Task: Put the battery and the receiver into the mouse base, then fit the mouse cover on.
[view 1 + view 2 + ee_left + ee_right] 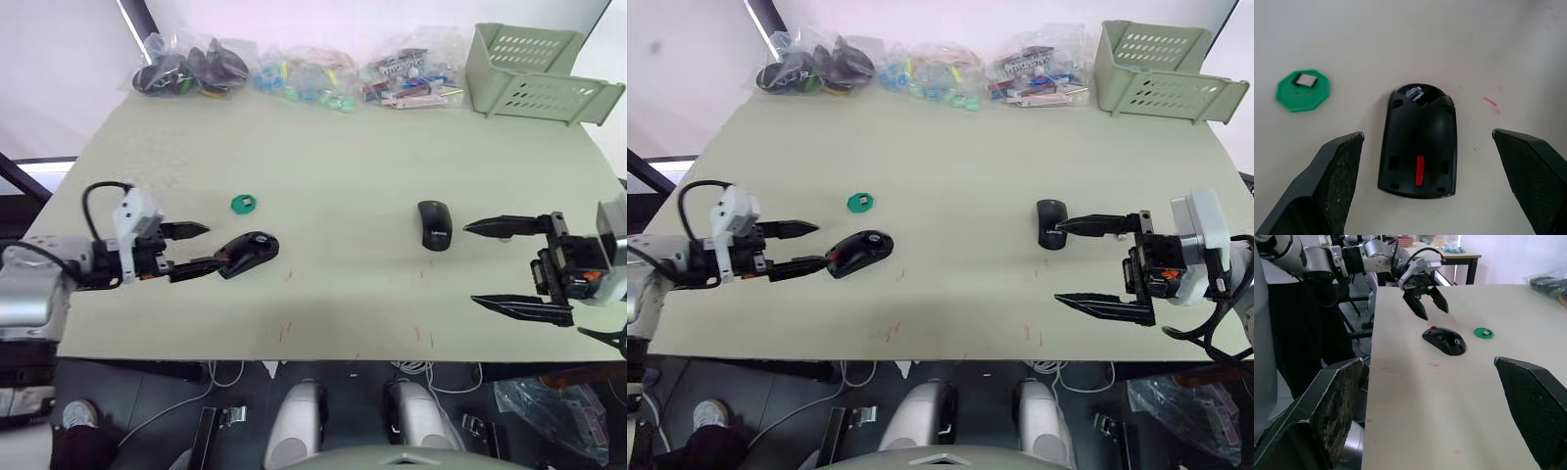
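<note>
My left gripper (201, 248) hangs spread wide just behind the black mouse base with its red patch (1418, 142) on the pale table (343, 176); my right gripper (490, 264), equally wide, is near the smooth black oval mouse cover (434, 224), holding nothing.

The brand Lenovo can be read on the black mouse cover in the left eye view.

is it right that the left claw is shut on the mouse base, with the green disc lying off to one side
Not quite. The left claw is open, its fingers apart on either side of the mouse base without touching it, as the left wrist view shows. The green disc does lie off to one side.
</note>
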{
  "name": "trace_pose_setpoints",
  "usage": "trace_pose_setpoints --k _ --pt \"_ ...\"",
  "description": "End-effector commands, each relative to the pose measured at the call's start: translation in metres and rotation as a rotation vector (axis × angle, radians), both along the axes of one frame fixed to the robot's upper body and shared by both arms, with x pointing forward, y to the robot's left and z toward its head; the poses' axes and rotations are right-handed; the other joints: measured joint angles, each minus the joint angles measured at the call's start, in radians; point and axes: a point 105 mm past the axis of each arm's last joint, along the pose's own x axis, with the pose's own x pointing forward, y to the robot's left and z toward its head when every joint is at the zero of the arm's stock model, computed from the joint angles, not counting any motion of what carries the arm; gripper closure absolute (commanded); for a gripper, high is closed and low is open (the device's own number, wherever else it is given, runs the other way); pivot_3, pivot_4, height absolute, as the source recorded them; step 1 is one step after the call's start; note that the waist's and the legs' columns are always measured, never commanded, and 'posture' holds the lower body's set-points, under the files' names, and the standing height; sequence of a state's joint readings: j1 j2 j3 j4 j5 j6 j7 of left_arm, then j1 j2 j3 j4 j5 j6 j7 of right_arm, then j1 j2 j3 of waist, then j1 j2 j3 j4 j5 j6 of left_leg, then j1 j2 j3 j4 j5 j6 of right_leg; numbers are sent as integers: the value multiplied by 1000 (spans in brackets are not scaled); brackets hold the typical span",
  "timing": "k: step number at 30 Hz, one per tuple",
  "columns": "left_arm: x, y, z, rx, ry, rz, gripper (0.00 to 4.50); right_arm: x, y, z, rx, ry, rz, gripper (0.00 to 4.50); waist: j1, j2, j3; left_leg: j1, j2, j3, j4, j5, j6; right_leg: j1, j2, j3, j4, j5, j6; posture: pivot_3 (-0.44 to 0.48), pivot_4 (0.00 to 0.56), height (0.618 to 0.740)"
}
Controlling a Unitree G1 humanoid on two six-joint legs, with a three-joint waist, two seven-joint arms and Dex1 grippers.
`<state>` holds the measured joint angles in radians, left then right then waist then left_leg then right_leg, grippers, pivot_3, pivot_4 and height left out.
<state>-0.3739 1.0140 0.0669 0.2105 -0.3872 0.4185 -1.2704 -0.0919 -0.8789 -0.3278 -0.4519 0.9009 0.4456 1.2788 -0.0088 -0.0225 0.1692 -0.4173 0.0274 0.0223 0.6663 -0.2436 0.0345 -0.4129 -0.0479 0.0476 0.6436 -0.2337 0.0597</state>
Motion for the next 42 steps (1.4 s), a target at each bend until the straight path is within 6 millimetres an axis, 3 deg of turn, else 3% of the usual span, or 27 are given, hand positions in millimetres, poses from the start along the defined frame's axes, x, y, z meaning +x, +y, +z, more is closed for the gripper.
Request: trace_pose_setpoints --k 1,8,21,22,25,33,38,42 --pt "9 -3 -2 44 -8 -15 25 -6 2 9 10 -50 -5 0 0 0 0 0 0 0 0 0 0 0 0 0 0 0 0 0 150 740" --pt "25 -13 -19 75 10 -49 25 -13 7 13 41 -53 -39 0 0 -1 1 0 0 -1 3 0 0 0 0 0 3 0 0 0 150 740" --pt "44 -27 -25 105 -16 -81 25 -15 11 11 59 -56 -75 0 -1 -3 1 0 -1 -2 3 0 0 1 0 0 4 0 1 0 150 740" --pt "42 -27 -27 111 -12 -90 535 -15 11 11 60 -56 -78 0 -2 -3 1 0 -1 -2 3 0 0 1 0 0 4 0 1 0 150 740" --pt "41 -28 -28 115 -13 -103 1241 -15 11 9 61 -53 -81 0 -2 -3 1 0 -1 -2 3 0 0 1 0 0 4 0 1 0 150 740" --pt "34 -30 -19 116 -54 -156 1339 -16 9 7 62 -46 -102 0 -2 -3 1 0 -1 -2 4 0 0 1 0 0 5 0 1 0 150 740" --pt "18 -67 6 39 -59 -248 1339 -14 3 7 62 -39 -142 0 3 -3 1 -1 -1 -3 4 0 0 1 0 -1 5 0 1 0 150 740" --pt "9 -103 2 144 -80 -312 1339 -13 -3 5 53 -34 -178 0 4 -3 1 0 -1 -3 5 0 0 1 -1 0 5 0 1 0 150 740"
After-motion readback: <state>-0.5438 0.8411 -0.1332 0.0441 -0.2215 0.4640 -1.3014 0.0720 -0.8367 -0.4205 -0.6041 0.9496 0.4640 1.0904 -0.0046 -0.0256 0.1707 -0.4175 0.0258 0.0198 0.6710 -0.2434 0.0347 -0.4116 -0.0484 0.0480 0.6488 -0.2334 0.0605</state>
